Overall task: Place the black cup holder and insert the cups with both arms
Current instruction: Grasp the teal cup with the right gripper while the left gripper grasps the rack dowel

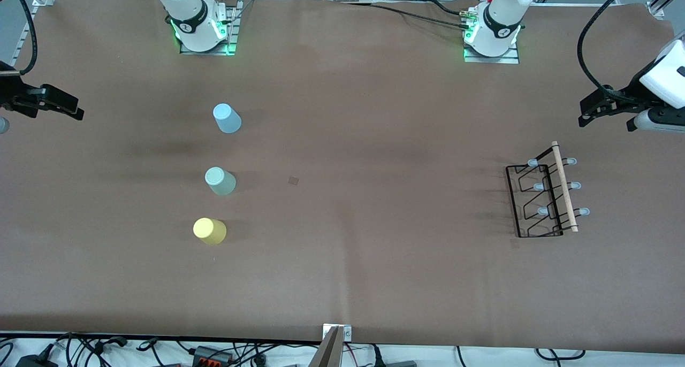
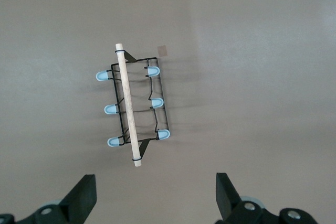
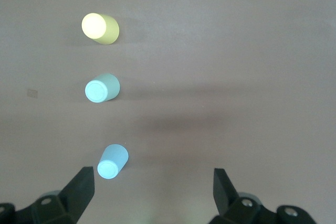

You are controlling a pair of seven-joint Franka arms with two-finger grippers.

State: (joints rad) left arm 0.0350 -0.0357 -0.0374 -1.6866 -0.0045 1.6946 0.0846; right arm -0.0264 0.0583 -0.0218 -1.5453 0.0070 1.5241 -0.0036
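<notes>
Black cup holder stands on desk toward left arm's end, wooden rod handle on top, six pale-tipped pegs free. Three cups stand upside down in row toward right arm's end, well apart from holder: light blue cup farthest from front camera, pale green cup in middle, yellow cup nearest. Left gripper raised over desk edge at left arm's end, fingers spread, nothing held. Right gripper raised over right arm's end, fingers spread, nothing held.

Both arms' upper links, cut off beyond the front view's side edges.
</notes>
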